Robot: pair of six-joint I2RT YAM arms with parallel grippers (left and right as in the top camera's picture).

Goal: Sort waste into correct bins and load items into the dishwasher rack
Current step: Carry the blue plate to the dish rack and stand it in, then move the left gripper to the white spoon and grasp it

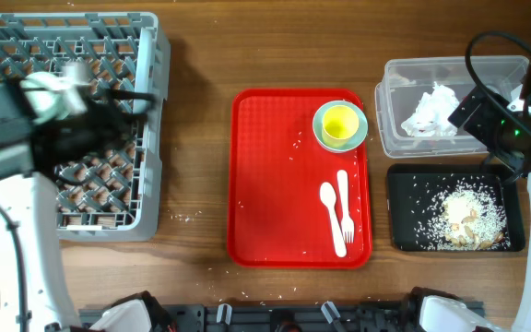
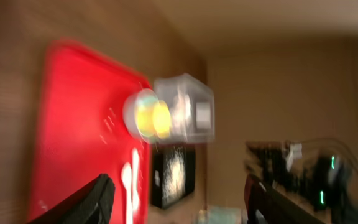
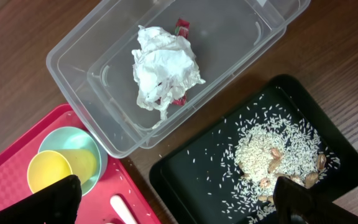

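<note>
The grey dishwasher rack (image 1: 146,55) stands at the far left. My left gripper (image 1: 127,100) hovers over it, open and empty; its view (image 2: 176,205) is blurred. A yellow cup (image 1: 339,124) sits in a pale blue-green bowl (image 1: 361,138) on the red tray (image 1: 265,184), with the white spoon (image 1: 330,212) and fork (image 1: 345,198) beside them. The clear tub (image 1: 395,129) holds crumpled tissue (image 3: 163,68) and a red wrapper (image 3: 182,26). The black tray (image 1: 404,212) holds rice and food scraps (image 3: 272,149). My right gripper (image 3: 179,205) is open above tub and black tray.
Loose rice grains lie on the red tray and on the wooden table near the rack's front right corner (image 1: 187,218). The right arm (image 1: 524,138) and its cable reach over the tub's right end. Robot bases sit along the front edge.
</note>
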